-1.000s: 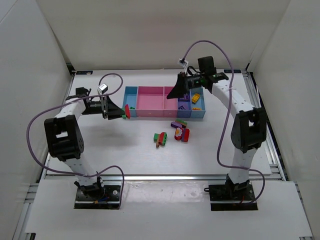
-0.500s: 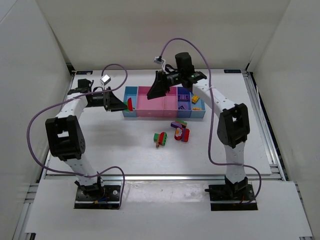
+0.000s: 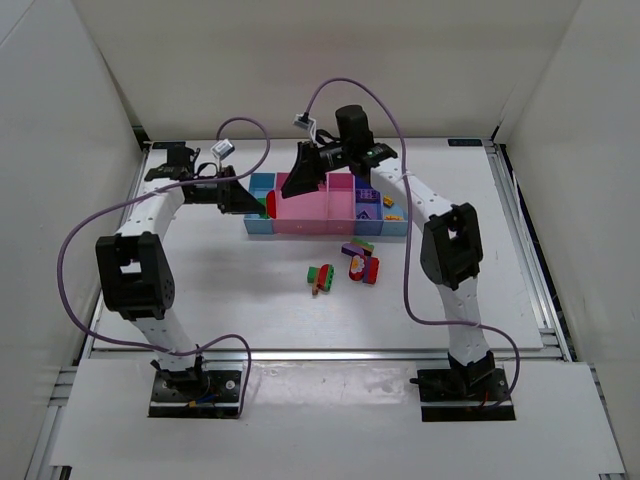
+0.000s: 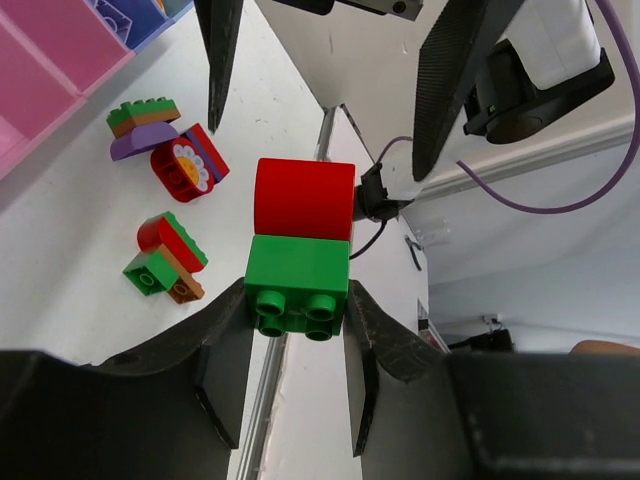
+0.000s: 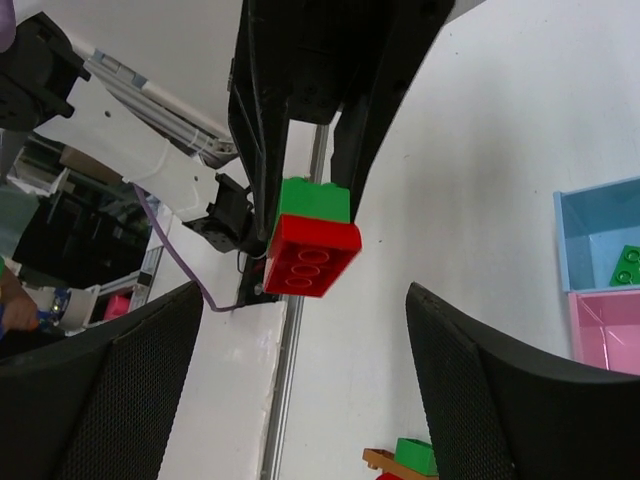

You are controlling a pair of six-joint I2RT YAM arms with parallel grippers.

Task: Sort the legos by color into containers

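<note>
My left gripper [image 3: 252, 201] is shut on a green lego [image 4: 298, 285] with a red lego [image 4: 303, 198] stuck to its far end, held above the left end of the containers [image 3: 330, 231]. The pair shows red in the top view [image 3: 268, 206] and hangs in front of my right gripper [image 5: 305, 330], which is open and empty and faces it from close by [image 3: 297, 184]. Its two fingers [image 4: 216, 60] flank the pair in the left wrist view. One green lego [image 5: 628, 265] lies in the light blue end bin [image 5: 590, 215].
Loose legos lie on the table in front of the bins: a green, red and orange cluster [image 3: 321, 277] and a purple, red and green cluster [image 3: 361, 260]. Purple legos sit in the dark blue bin [image 3: 366, 196], yellow and orange ones in the right end bin [image 3: 393, 204].
My right arm has swung left along the bins until its open gripper faces the left gripper. My left gripper has moved up and right with the red and green pair.
</note>
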